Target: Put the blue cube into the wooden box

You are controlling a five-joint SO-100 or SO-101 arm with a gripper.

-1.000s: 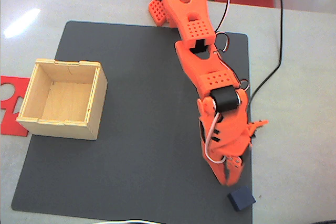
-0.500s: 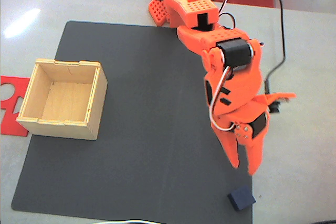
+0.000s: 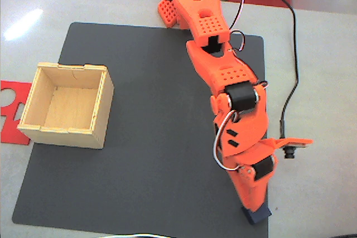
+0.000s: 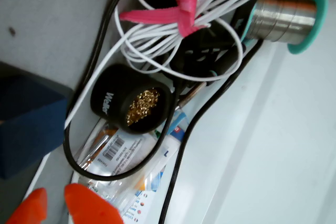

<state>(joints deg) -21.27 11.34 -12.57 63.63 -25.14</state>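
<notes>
Arm (image 3: 223,76) stretches forward, jaws pointing down over the blue cube (image 3: 257,214).

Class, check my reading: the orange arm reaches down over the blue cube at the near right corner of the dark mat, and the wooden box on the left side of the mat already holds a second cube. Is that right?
Not quite. The fixed view shows the wooden box with nothing inside; its pale floor is bare. The rest stands: the tool is down over the blue cube at the near right corner of the dark mat.
</notes>
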